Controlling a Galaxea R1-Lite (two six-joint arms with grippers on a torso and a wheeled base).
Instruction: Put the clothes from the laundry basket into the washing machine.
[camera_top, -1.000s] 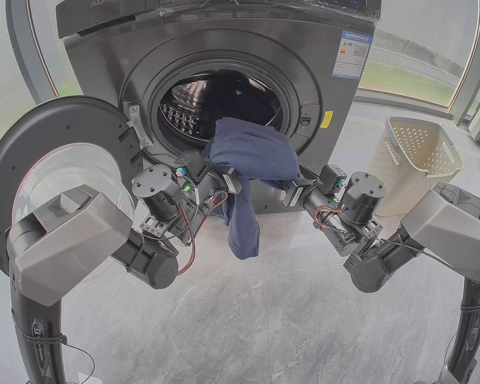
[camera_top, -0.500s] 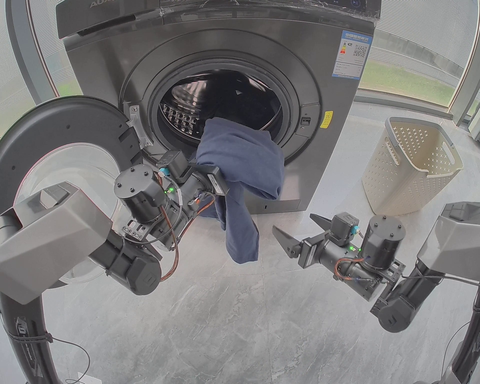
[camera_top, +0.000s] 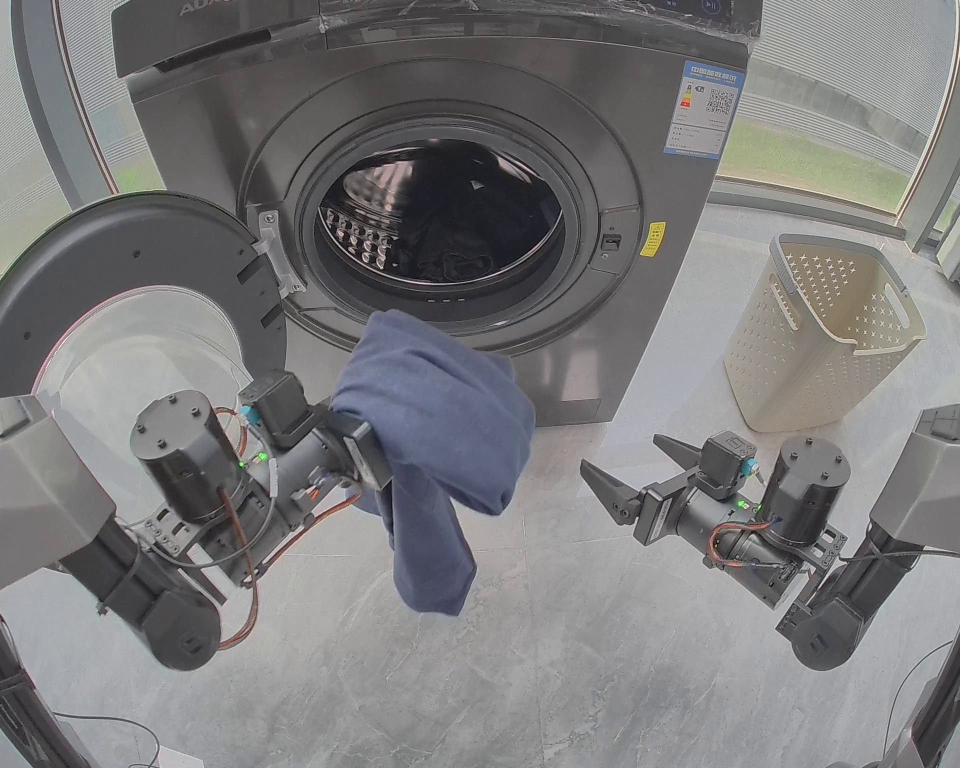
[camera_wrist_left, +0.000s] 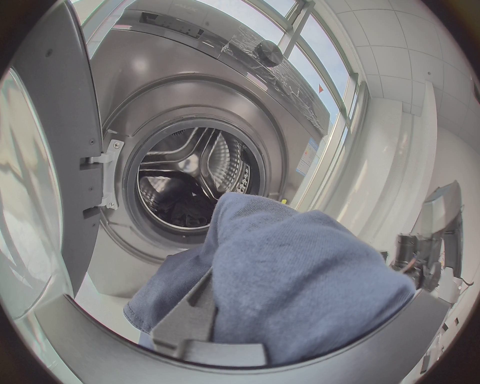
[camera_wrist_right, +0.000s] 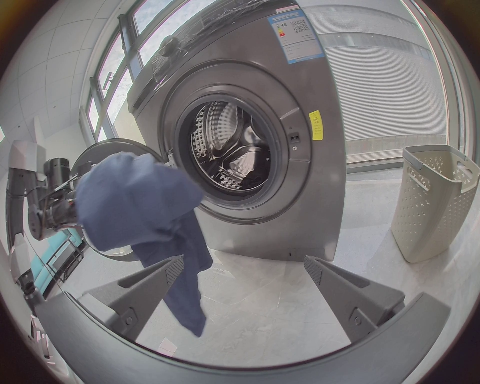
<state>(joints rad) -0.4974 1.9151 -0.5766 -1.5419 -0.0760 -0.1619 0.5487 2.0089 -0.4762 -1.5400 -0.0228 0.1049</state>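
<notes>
At the left gripper (camera_top: 392, 445): jaws clamped into the blue garment (camera_top: 440, 410), one finger (camera_wrist_left: 192, 310) bare beside the cloth, the other buried under it. Held in the air in front of the washing machine (camera_top: 620, 170), below and outside the lip of the drum opening (camera_top: 440, 215), apart from the machine's front. Bunched in a round mass over the jaws, with one long tail hanging straight down. Long axis upright, loose end pointing at the floor (camera_top: 560, 680) and clear of it.

At the right gripper (camera_top: 622, 458): jaws wide apart, holding nothing, high over the floor, aimed toward the garment and well apart from it.

Farther out: drum mouth unobstructed, dark clothes (camera_top: 450, 255) lying low inside. Door (camera_top: 130, 250) swung fully open on the left side, just behind the left arm, hinge (camera_top: 268, 250) at the rim. Open floor between the two grippers and before the machine. Laundry basket (camera_top: 830, 320) upright on the floor to the right of the machine, near its corner, apart from both arms.
</notes>
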